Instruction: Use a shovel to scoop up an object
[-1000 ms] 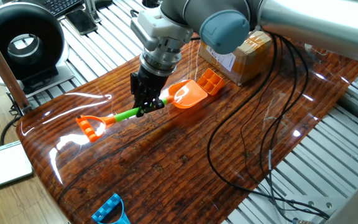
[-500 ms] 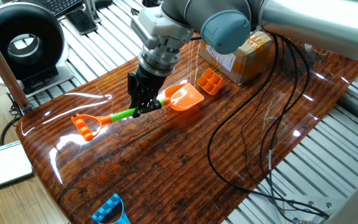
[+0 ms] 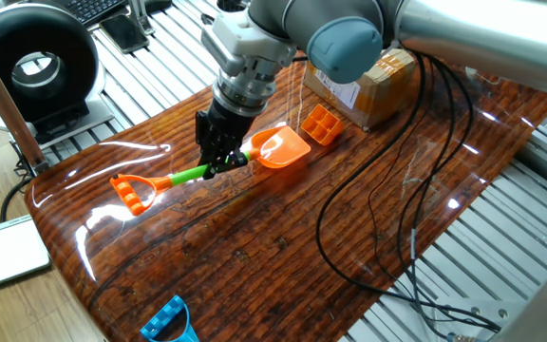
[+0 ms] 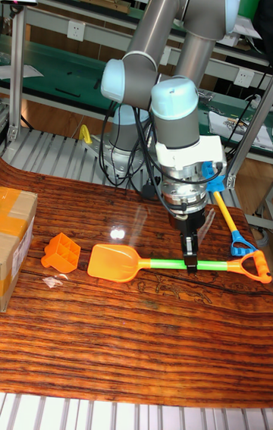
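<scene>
The shovel lies across the wooden table: orange blade [image 3: 283, 147], green shaft [image 3: 186, 175], orange D-shaped loop [image 3: 131, 193]. My gripper [image 3: 218, 167] points down at a slant and is shut on the green shaft near its middle. In the tall fixed view the gripper [image 4: 191, 263] pinches the shaft [image 4: 161, 264] between the blade [image 4: 112, 262] and the loop [image 4: 253, 268]. The object, a small orange block [image 3: 322, 124] with square compartments, sits just beyond the blade tip. A narrow gap separates the block [image 4: 61, 253] from the blade.
A brown cardboard box [image 3: 370, 84] stands right behind the block, at the table's far edge. The blue handle at the near edge belongs to a second, yellow-shafted shovel. Black cables [image 3: 387, 218] trail over the table.
The gripper has pulled the shovel a little to the left, away from the block, so the blade tip no longer touches it. The last half second shows no movement.
</scene>
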`<state>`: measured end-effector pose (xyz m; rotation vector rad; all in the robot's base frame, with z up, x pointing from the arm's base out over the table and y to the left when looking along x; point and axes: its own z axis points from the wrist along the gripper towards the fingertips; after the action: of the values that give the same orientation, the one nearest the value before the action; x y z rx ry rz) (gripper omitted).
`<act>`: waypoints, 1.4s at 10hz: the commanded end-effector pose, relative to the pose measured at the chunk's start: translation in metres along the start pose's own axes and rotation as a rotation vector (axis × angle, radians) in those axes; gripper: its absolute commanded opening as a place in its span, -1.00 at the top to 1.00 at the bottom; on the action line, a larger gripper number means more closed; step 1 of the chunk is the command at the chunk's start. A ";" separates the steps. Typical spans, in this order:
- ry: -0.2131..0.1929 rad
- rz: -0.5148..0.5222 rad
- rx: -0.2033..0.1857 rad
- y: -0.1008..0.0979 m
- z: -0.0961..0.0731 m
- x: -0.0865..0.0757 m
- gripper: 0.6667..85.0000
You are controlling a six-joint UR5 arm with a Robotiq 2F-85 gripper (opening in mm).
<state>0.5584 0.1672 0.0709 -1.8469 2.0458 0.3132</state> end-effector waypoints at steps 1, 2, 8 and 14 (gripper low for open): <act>-0.019 -0.002 0.003 -0.003 0.002 0.006 0.98; -0.024 -0.004 0.005 -0.002 0.002 0.011 0.98; 0.007 0.014 -0.004 0.001 0.002 0.019 0.98; -0.003 0.006 -0.008 0.003 -0.001 0.021 0.98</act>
<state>0.5544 0.1492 0.0594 -1.8548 2.0580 0.3122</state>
